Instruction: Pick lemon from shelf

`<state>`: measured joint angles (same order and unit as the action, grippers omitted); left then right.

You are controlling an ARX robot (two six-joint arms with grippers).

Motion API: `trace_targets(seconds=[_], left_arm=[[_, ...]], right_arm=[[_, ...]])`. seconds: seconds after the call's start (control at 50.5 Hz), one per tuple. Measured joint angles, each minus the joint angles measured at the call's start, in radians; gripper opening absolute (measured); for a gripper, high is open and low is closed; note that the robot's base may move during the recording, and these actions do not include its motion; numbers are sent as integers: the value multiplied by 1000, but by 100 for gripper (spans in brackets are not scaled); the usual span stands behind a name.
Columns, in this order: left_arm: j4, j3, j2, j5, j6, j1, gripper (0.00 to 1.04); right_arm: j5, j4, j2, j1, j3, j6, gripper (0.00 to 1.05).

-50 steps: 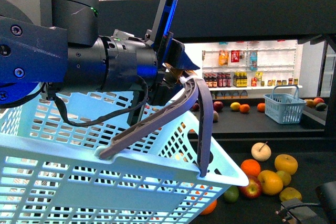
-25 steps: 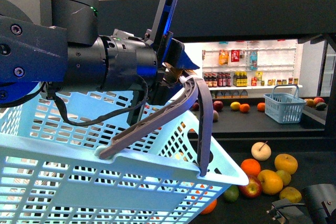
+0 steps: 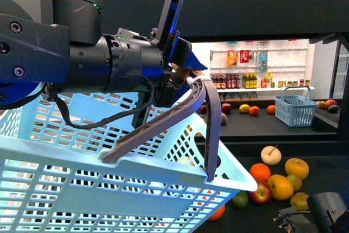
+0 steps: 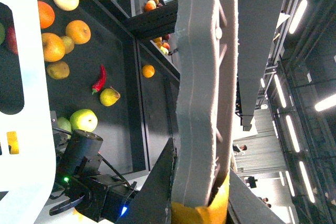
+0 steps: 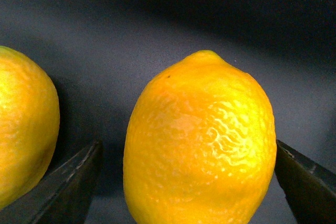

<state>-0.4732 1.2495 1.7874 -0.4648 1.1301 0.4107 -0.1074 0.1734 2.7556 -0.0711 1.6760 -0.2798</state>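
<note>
The lemon (image 5: 202, 140), bright yellow with pebbled skin, stands on the dark shelf (image 5: 157, 19) and fills the right wrist view. My right gripper (image 5: 188, 150) is open, with one dark finger on each side of the lemon and a gap to the left one only. In the front view that gripper (image 3: 323, 214) is low at the bottom right, by the fruit pile on the black shelf (image 3: 245, 12). My left gripper (image 3: 182, 77) is shut on the grey basket handle (image 3: 210, 113) and holds the pale blue basket (image 3: 109, 189) up and tilted. From the left wrist view the handle (image 4: 199, 87) runs into the gripper (image 4: 197, 203).
A second yellow fruit (image 5: 21, 129) lies close beside the lemon. Oranges (image 3: 260, 173), a cream apple (image 3: 271, 155) and a red apple (image 3: 260, 193) lie on the lower tier. A small blue basket (image 3: 295, 110) stands on a farther tier. White wall shelves of bottles (image 3: 256, 80) are behind.
My right gripper has crept left along the bottom right of the front view, toward the fruit pile. The basket and left arm have shifted only slightly.
</note>
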Motion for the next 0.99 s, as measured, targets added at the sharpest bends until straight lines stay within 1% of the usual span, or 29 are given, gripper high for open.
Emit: trace_targets(seconds=[0.079,0.258,0.475,0.733,0.852,0.99], left_arm=[[0,0,0,0,0,0,10],[0,0,0,0,0,0,10],[0,0,0,0,0,0,10],[0,0,0,0,0,0,10],[0,0,0,0,0,0,10],[0,0,0,0,0,0,10]], right_arm=[[1,-6,0,0,1,3,72],[3,-1,-18,-12,-13,29,66],[-38,61,-163,-57,-103,76,65],[-169,62,-443,-111,-134,201,65],[-240,31,-562,-103,-126,272,65],[-340,-5,-668,-54,-126,362,65]])
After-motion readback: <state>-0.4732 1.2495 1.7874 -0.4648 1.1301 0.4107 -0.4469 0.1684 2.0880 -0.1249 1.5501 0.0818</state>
